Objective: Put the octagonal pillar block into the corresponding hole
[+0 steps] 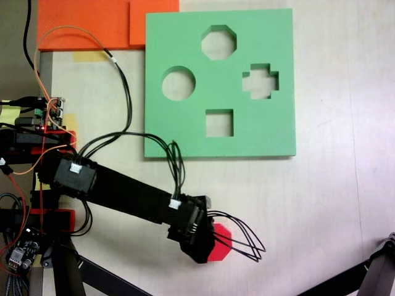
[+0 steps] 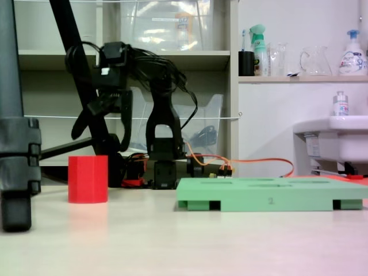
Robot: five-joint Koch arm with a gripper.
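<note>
On the pale surface [image 1: 345,203], the octagonal pillar block [image 2: 88,179] stands upright, well apart from the green foam board [image 1: 185,132]. My end effector [image 2: 100,112] hangs directly above it, not touching; its jaws are partly parted. The eight-sided hole [image 1: 219,42] lies at the board's far side.

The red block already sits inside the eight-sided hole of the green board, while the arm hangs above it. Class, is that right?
Not quite. The red block stands on the bare table, apart from the green board; the eight-sided hole is empty, as the top-down fixed view shows. The arm does hang above the block.
</note>
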